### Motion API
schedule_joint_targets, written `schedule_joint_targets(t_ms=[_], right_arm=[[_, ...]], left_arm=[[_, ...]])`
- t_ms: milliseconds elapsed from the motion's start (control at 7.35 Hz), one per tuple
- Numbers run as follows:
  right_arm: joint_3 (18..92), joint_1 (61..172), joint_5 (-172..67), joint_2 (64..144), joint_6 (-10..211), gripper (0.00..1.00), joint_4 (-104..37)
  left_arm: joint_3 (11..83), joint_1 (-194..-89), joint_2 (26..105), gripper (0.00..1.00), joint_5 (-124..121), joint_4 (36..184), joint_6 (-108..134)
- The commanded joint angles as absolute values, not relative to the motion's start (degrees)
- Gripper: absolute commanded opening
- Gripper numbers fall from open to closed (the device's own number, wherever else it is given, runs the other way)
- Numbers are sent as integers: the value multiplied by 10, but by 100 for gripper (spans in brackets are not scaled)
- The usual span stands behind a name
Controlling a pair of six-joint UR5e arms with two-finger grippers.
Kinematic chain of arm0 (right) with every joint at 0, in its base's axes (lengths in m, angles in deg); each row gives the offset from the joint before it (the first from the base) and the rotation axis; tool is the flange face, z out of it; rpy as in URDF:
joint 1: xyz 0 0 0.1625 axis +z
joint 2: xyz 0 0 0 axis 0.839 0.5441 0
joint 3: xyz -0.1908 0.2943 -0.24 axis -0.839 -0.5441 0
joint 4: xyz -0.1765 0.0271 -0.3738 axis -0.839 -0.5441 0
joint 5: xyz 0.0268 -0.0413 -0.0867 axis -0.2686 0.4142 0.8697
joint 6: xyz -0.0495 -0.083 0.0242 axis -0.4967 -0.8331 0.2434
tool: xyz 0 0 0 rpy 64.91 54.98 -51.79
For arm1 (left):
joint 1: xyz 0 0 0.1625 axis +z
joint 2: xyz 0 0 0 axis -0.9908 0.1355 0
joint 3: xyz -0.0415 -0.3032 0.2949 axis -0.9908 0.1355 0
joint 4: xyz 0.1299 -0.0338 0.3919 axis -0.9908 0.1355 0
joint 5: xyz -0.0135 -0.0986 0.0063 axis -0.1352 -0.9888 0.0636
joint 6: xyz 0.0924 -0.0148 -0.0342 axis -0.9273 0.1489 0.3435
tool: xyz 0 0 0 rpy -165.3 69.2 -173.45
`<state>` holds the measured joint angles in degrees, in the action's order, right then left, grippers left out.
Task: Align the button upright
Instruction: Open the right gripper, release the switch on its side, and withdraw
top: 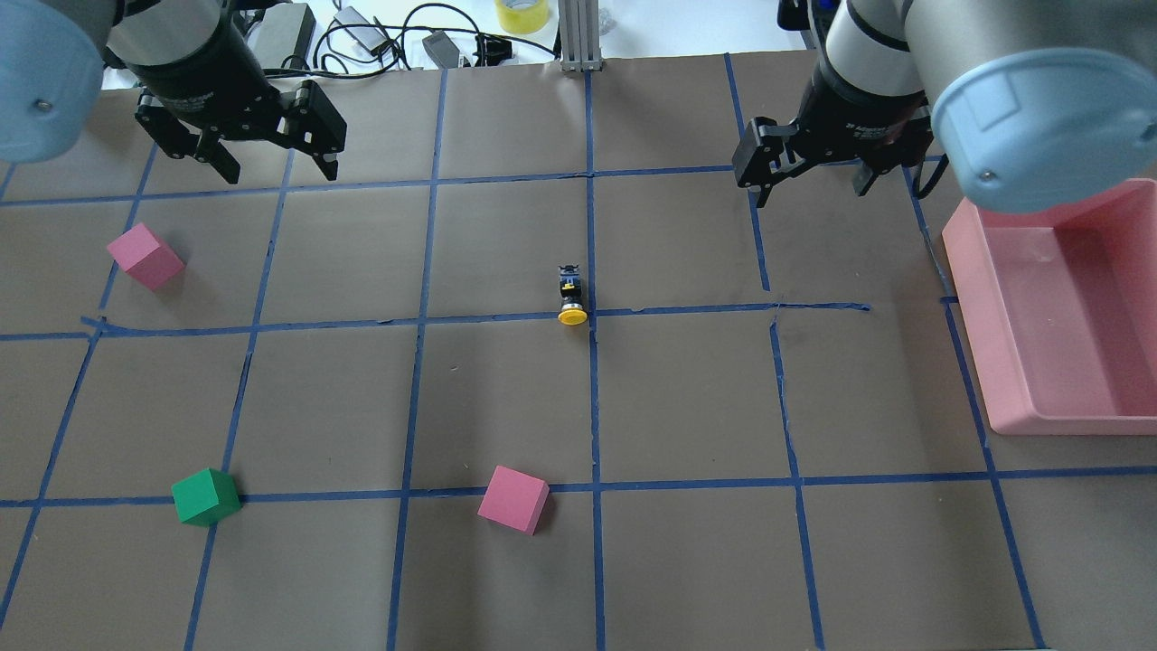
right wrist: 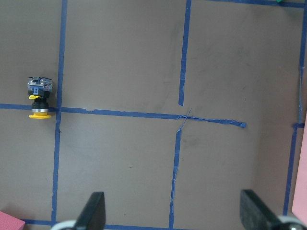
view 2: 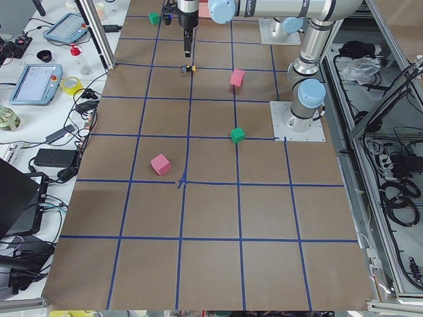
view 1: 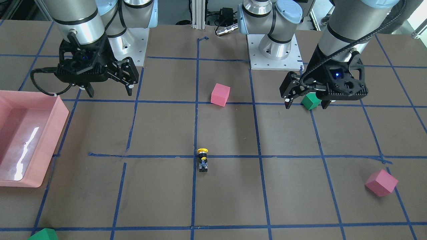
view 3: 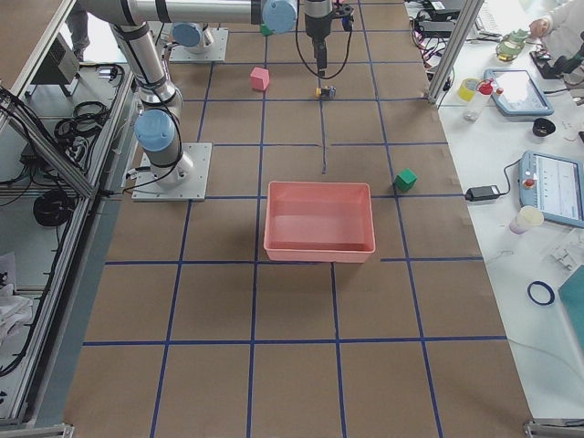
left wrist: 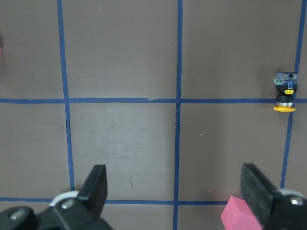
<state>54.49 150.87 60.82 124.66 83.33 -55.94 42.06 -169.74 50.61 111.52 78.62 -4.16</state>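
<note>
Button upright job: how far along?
Done: nothing. The button lies on its side on the table, yellow cap toward the robot. In hand: nothing. The left gripper and right gripper hang open, apart from it. Left: grasp it and stand it on its base, cap up.

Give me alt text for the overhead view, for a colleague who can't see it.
The button lies on its side in the middle, yellow cap toward the robot. The left gripper and right gripper hang open and empty beyond it; a pink tray sits at the view's right.
</note>
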Motion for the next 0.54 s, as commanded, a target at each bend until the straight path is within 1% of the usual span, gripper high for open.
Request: schedule_joint_targets(t_ms=[0,272,408], right_arm=[[546,1507,606,1257,837,100,-556],[537,1504,605,1253,841,100,-560],[536,1503,605,1255,840,100,-558]], left_arm=[[424,-1698,511,100,1111,755,-47],[434,-1709,499,100,1107,753,-43],[465,-1718,499,100,1107,753,-36]])
